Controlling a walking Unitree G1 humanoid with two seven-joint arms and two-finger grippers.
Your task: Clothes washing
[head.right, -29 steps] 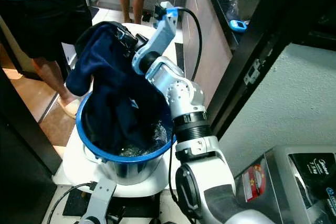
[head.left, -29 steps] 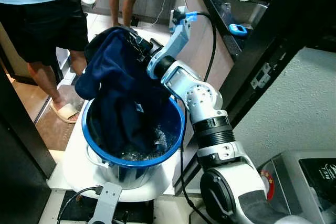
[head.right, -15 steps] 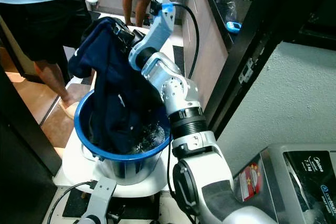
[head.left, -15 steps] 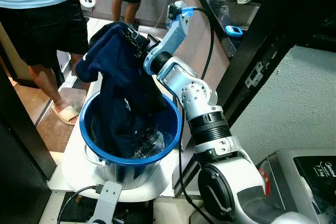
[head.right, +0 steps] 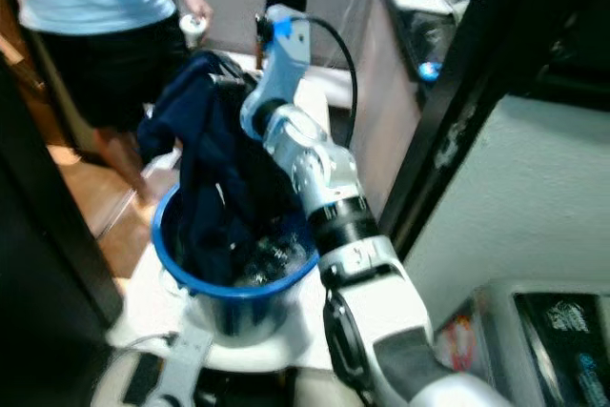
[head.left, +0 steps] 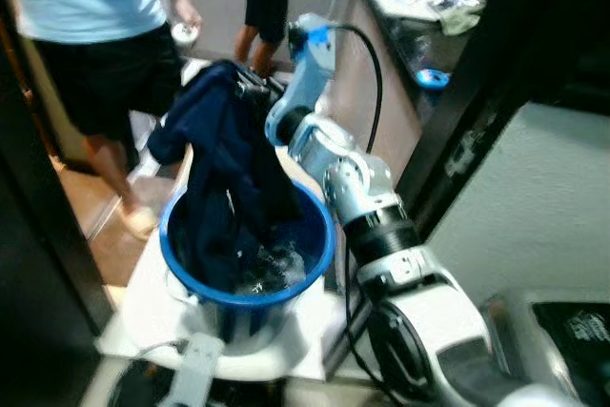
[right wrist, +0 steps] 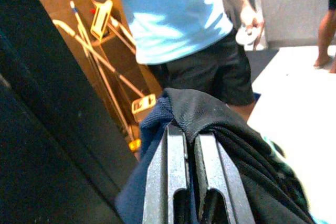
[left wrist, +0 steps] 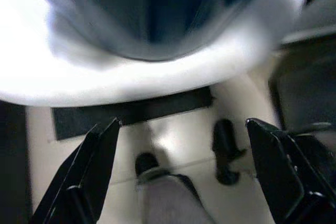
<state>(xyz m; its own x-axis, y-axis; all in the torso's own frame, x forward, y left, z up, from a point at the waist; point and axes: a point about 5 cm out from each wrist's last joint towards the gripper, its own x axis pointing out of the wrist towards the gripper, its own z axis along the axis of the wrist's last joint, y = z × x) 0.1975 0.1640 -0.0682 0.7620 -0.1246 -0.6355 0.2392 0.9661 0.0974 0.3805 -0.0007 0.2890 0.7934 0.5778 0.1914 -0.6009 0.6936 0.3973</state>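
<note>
Your right gripper (right wrist: 190, 145) has its jaws clamped on the dark navy cloth garment (head.left: 224, 173), hoisted above the round blue plastic bucket (head.left: 191, 278), hem trailing inside; left gripper (left wrist: 184, 177) gapes empty below the bucket; you're mid-lift, so next I'd carry it clear to the washer.

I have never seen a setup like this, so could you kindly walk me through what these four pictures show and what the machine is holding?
This is a humanoid robot with two silver arms, each ending in two long black fingers. The two wide pictures come from a stereo camera on its head, looking down. In them the right gripper is shut on a dark blue garment and holds it up, the lower part hanging into a blue bucket that stands on a white stool. A person in a light blue shirt stands beyond.

The other two pictures come from wrist cameras. The right wrist view looks along the closed fingers, pinching the cloth. The left wrist view shows the left gripper open, hanging idle below the stool, above the floor.
</note>
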